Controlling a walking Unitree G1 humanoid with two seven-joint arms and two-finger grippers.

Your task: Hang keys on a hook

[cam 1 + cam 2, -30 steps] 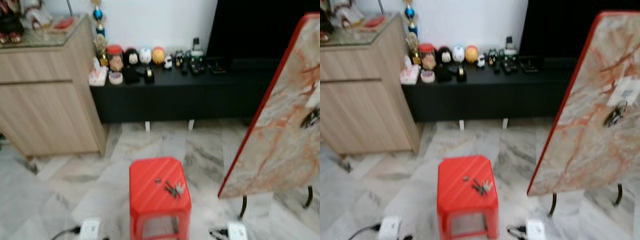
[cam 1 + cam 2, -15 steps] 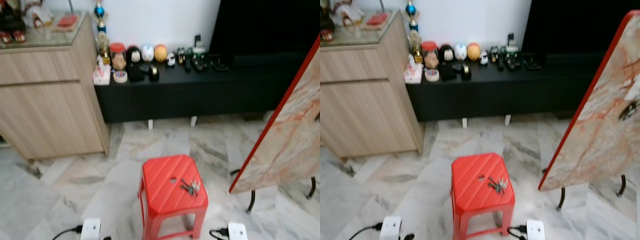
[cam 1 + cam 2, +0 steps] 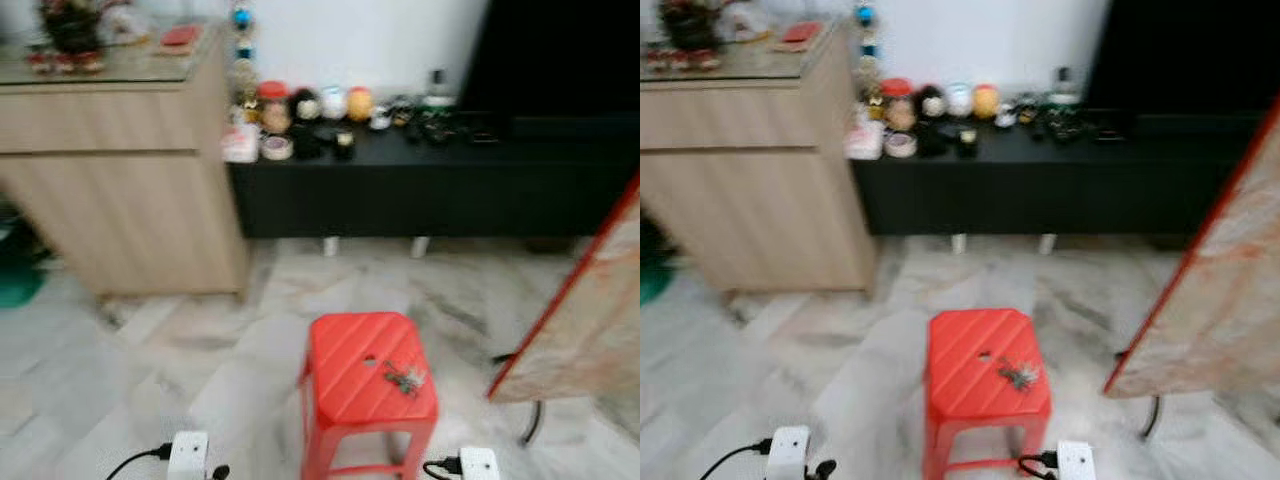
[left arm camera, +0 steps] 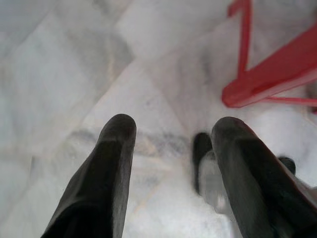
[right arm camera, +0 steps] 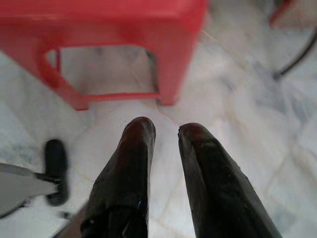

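Observation:
A bunch of keys (image 3: 404, 377) lies on top of a red plastic stool (image 3: 352, 352), right of its centre hole. A marble-patterned board with a red edge (image 3: 585, 325) leans at the far right, cut off by the frame; no hook can be made out on the part in view. In the left wrist view my left gripper (image 4: 173, 130) hangs open over the marble floor, a stool leg (image 4: 267, 79) beyond it. The right wrist view has my right gripper (image 5: 166, 130) open by a narrow gap, empty, pointing at the floor before the stool (image 5: 104, 25).
A wooden cabinet (image 3: 120, 180) stands at the left and a low black console (image 3: 440, 185) with several figurines runs along the back wall. White parts of my own grippers, with cables, show above the floor either side of the stool.
The camera has turned left: stool and cabinet have slid right in the picture and most of the leaning board has left the frame. The keys lie as before.

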